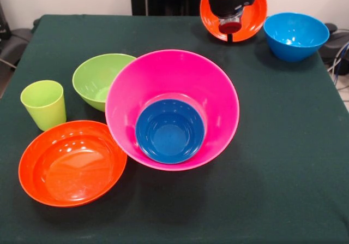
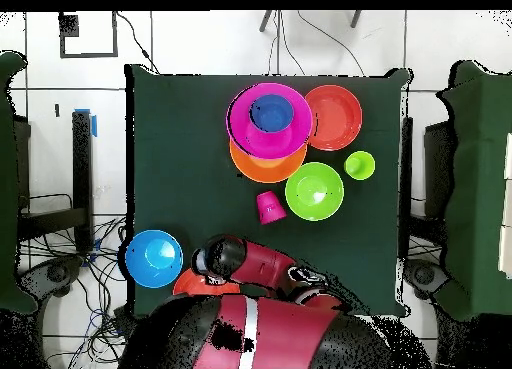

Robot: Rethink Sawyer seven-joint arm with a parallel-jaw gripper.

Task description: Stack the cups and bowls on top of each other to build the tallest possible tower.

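My gripper (image 1: pixel 230 32) is at the table's far edge, shut on the rim of a shallow red-orange bowl (image 1: pixel 252 12) that hangs tilted, its inside facing the front camera. The overhead view shows the gripper (image 2: pixel 207 265) over that bowl (image 2: pixel 186 283). The tower (image 1: pixel 172 108) is the big pink bowl (image 2: pixel 252 135) with the small dark blue bowl (image 1: pixel 169 130) inside, resting tilted on the big orange bowl (image 2: pixel 266 167). The second red-orange bowl (image 1: pixel 72 162), green bowl (image 1: pixel 101 80) and lime cup (image 1: pixel 43 105) stand beside it. The red-pink cup (image 2: pixel 270 207) lies on its side. The yellow-orange cup is out of view.
The light blue bowl (image 1: pixel 295 35) stands at the far corner next to my gripper. Cables and chairs surround the table (image 1: pixel 272 173).
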